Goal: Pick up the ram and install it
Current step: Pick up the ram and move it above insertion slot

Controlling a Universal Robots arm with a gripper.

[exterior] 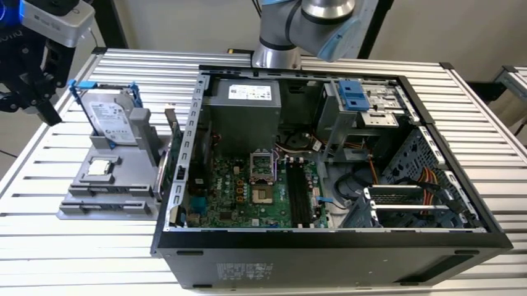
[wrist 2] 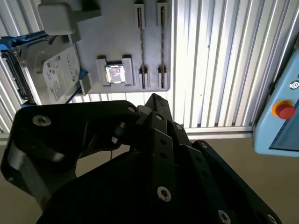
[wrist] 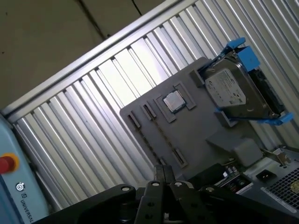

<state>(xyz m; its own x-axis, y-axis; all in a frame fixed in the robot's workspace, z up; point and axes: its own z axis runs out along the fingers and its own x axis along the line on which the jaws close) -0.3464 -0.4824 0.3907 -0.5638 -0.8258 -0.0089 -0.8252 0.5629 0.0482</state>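
Note:
My black gripper point(exterior: 51, 117) hangs high at the exterior view's left, over the table's edge and beside the grey parts holder point(exterior: 107, 197). In both wrist views its fingertips point(wrist 2: 155, 99) point(wrist: 162, 169) meet, shut, with nothing visible between them. I cannot make out the ram in any view. The holder point(wrist 2: 117, 32) has two long narrow slots point(wrist 2: 140, 42) next to a small silver processor chip point(wrist 2: 115, 73). The open computer case point(exterior: 329, 237) lies at the middle of the table, with dark memory slots point(exterior: 300, 194) on its green motherboard point(exterior: 239, 197).
A silver hard drive point(exterior: 111, 120) with blue rails stands upright in the holder, near the gripper. The table point(exterior: 49, 160) is slatted aluminium. A pale blue pendant with a red button point(wrist 2: 285, 110) lies beyond the table's edge. The arm's base point(exterior: 276, 55) stands behind the case.

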